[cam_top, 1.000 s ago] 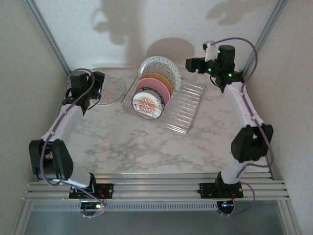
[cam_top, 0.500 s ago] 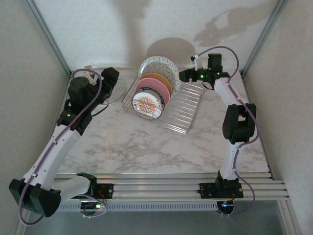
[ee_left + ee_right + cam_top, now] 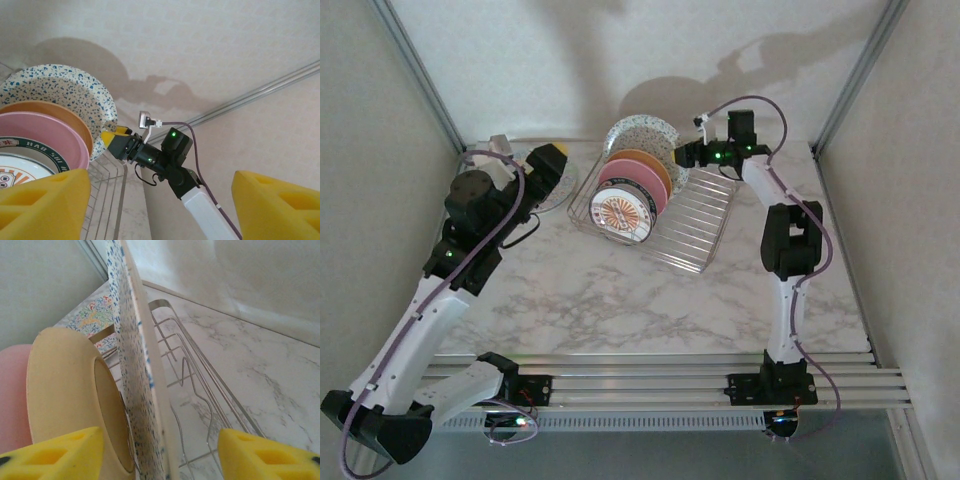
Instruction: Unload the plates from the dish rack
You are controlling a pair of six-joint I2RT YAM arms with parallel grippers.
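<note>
The dish rack stands at mid-table and holds upright plates. From back to front they are white speckled, orange, pink, green-rimmed and sunburst. My right gripper sits at the speckled plate's right rim. In the right wrist view its open jaws straddle that rim, with a gap on each side. The mosaic plate lies flat on the table left of the rack. My left gripper hovers above it, open and empty, and faces the rack.
The rack's right half is bare tines. Open marble table spreads in front of the rack. Enclosure walls and metal posts close in at the back and sides. The right arm stretches along the right side.
My right gripper moved left onto the speckled plate's rim, and its jaws narrowed. The left arm lifted and swung up from the mosaic plate towards the rack.
</note>
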